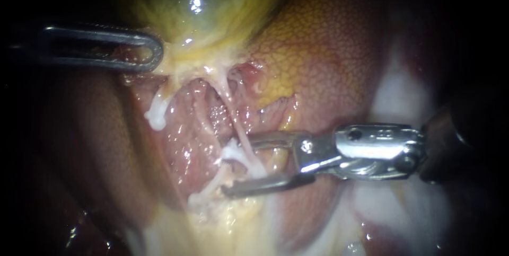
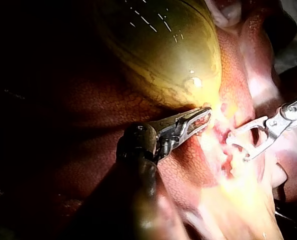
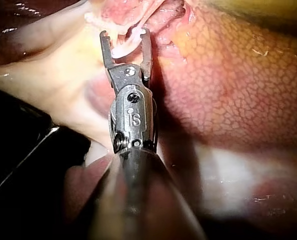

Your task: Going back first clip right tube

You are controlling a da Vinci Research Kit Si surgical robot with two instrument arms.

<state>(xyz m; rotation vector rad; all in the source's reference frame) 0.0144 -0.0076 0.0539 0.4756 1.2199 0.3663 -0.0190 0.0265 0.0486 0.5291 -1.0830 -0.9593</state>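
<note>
The liver fills the upper centre-right of the endoscope view, mottled and wet. The gallbladder bulges yellow-green at upper centre. My left instrument comes in at upper left, its jaws clenched on the gallbladder at its lower edge (the left wrist view shows the same bite on yellow tissue). My right instrument enters from the right edge, below centre, its jaws released and wide apart. Between them, at centre, a thin pale tube slants down and to the right. It lies rightmost of the strands there, so I take it for the right tube. I can make out a white clip on it, between the open jaws.

The step looks to be the backing-off. To do it well, draw the right instrument straight back along its shaft toward the right edge, with the jaws wide until both tips have cleared the tube. Neither lift nor twist, since the lower tip lies among the shreds at lower centre and could catch them. The left hold should be steady, so the tube does not sag into the path.

Every surface glistens and looks slick (the tube seems frail enough to tear). Room is scant above the upper jaw, where the liver lies close. Toward the right edge, over pale tissue, the way out looks open.
</note>
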